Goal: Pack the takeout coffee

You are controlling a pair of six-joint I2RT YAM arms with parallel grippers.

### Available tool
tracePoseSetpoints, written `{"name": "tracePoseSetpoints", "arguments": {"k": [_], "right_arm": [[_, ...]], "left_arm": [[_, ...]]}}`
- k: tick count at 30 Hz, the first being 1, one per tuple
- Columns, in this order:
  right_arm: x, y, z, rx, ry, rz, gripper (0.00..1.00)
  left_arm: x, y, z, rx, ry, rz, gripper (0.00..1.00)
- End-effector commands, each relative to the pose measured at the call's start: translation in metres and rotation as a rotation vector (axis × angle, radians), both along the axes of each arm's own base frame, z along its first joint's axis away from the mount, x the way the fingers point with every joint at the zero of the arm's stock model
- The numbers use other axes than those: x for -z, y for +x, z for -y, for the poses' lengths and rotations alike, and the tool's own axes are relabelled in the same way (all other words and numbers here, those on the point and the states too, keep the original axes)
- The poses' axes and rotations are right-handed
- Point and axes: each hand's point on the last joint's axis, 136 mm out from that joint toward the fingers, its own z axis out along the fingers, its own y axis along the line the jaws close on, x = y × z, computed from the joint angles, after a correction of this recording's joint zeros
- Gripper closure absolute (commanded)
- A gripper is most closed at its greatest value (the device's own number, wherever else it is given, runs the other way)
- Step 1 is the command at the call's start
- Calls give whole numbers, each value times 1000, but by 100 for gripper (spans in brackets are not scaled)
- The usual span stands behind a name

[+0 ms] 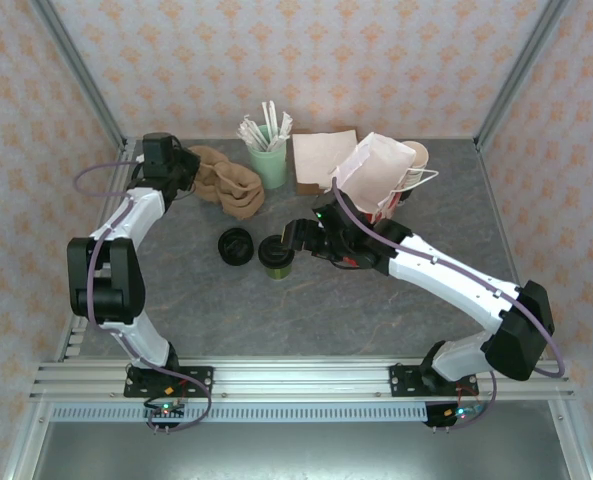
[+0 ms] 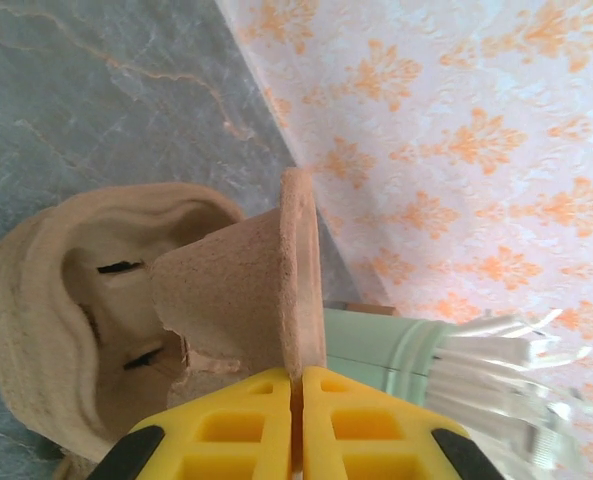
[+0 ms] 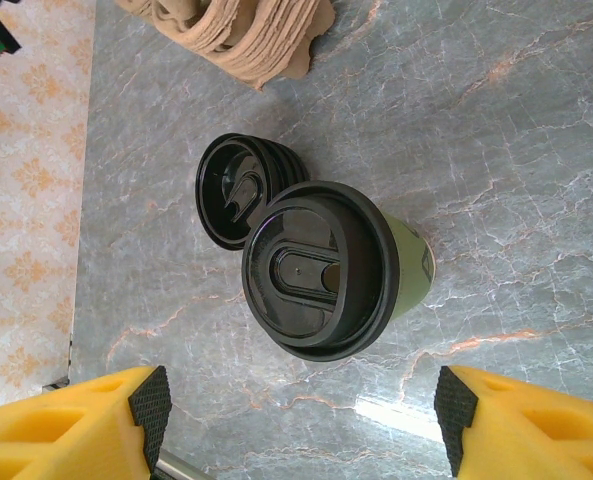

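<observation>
The takeout coffee point(image 1: 275, 257), a dark green paper cup with a round black lid, stands upright mid-table. My right gripper point(image 1: 292, 240) hovers just right of it. In the right wrist view the takeout coffee point(image 3: 321, 270) lies ahead of my open right gripper point(image 3: 301, 420), whose fingers stand wide apart and clear of the cup. The red-and-white paper bag point(image 1: 376, 172) stands behind the right arm. At the back left, my left gripper point(image 1: 183, 166) is shut on the thin rim of a brown pulp cup carrier point(image 2: 226, 285), its yellow fingertips point(image 2: 266, 395) pinching the edge.
A low pile of black lids point(image 1: 235, 246) sits just left of the coffee. The stack of pulp carriers point(image 1: 228, 185) lies at the back left. A mint cup of wrapped straws point(image 1: 267, 152), brown napkins point(image 1: 321, 160) and cream cups point(image 1: 417, 156) line the back.
</observation>
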Motion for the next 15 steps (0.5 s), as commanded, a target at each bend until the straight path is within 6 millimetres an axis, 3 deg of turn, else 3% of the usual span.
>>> {"name": "tracePoseSetpoints", "arguments": {"k": [1, 7, 15], "right_arm": [[-21, 2, 3, 8, 19, 58, 27], [-32, 2, 8, 23, 37, 92, 28], [-78, -3, 22, 13, 124, 229, 31]], "left_arm": [[-48, -2, -3, -12, -4, 108, 91], [-85, -13, 2, 15, 0, 174, 96], [-174, -63, 24, 177, 109, 301, 99]]}}
